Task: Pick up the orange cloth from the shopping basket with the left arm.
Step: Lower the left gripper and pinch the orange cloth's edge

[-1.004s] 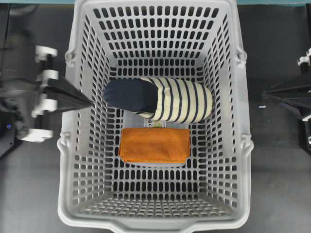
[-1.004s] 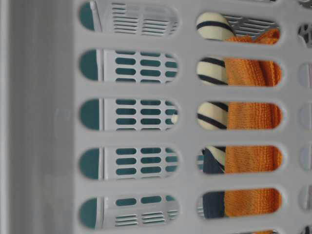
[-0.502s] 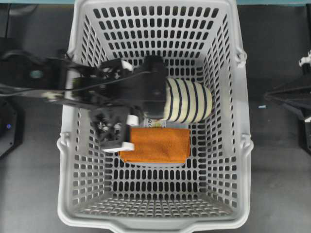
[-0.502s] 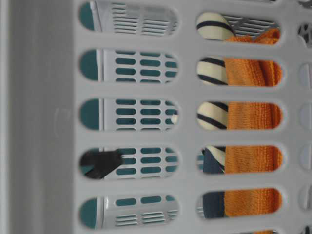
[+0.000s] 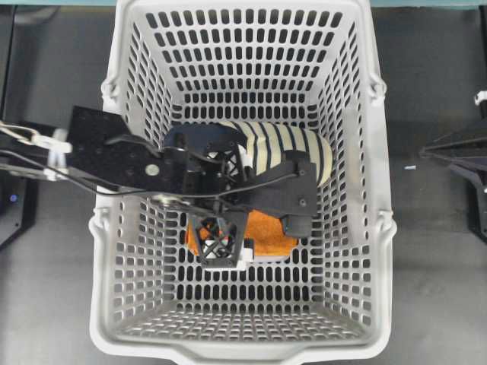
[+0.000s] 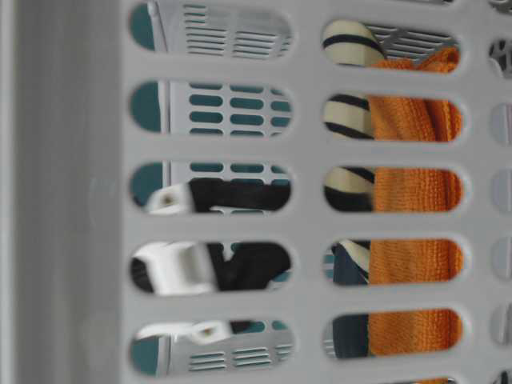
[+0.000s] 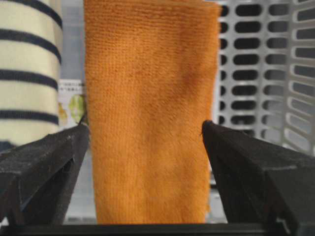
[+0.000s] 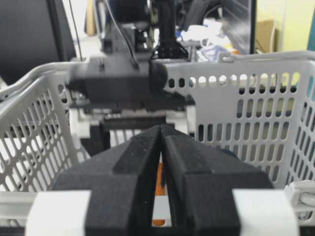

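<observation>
Reaching into shopping basket (image 5: 122, 228), left tool (image 7: 145, 132) spread, straddling orange cloth (image 7: 147, 98).

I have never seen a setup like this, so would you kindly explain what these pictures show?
Two black robot arms work at a grey shopping basket. One camera looks down from above, one peers through the basket wall at table level, and one rides on each wrist. In the basket lie an orange cloth and a striped slipper. The left gripper reaches into the basket, jaws open on either side of the cloth; nothing is held. The right gripper waits outside the basket, jaws shut.
</observation>
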### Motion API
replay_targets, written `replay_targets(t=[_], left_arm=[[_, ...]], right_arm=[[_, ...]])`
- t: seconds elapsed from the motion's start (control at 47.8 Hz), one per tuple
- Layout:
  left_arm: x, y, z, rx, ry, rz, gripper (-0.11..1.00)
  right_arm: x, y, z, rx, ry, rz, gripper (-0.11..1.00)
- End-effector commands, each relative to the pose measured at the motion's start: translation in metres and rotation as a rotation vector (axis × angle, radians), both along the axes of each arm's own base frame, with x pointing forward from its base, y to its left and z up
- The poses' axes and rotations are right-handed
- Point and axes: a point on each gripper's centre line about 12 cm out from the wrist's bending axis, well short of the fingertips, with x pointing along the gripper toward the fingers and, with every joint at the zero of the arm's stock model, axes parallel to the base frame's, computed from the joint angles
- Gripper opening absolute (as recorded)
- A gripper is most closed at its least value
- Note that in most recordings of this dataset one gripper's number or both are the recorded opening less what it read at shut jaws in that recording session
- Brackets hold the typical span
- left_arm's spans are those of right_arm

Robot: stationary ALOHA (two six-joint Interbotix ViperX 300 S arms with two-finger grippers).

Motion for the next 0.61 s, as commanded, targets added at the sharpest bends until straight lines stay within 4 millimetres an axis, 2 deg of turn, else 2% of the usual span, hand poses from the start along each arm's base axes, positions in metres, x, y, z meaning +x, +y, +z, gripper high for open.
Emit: replay_targets(t=[0.0, 0.209, 0.335, 0.439, 0.502, 0.586], left_arm=[[0.005, 0.0, -0.001, 0.0, -0.012, -0.001, 0.89], [0.009, -0.001, -0.022, 0.006, 0.027, -0.004, 0.87], [0.009, -0.001, -0.023, 0.006, 0.029, -0.005, 0.79], [0.008, -0.003, -0.023, 0.012, 0.029, -0.02, 0.58], [0.009, -0.004, -0.02, 0.012, 0.022, -0.022, 0.4], [0.01, -0.003, -0.006, 0.01, -0.004, -0.022, 0.17]], right_arm=[[0.0, 0.001, 0.005, 0.002, -0.011, 0.003, 0.0], [-0.001, 0.001, 0.003, 0.005, -0.001, 0.003, 0.0], [-0.001, 0.001, 0.004, 0.002, -0.003, 0.003, 0.0], [-0.001, 0.001, 0.004, 0.003, -0.005, 0.003, 0.0], [-0.002, 0.0, 0.004, 0.005, -0.006, 0.003, 0.0], [-0.002, 0.0, 0.006, 0.003, -0.011, 0.003, 0.0]])
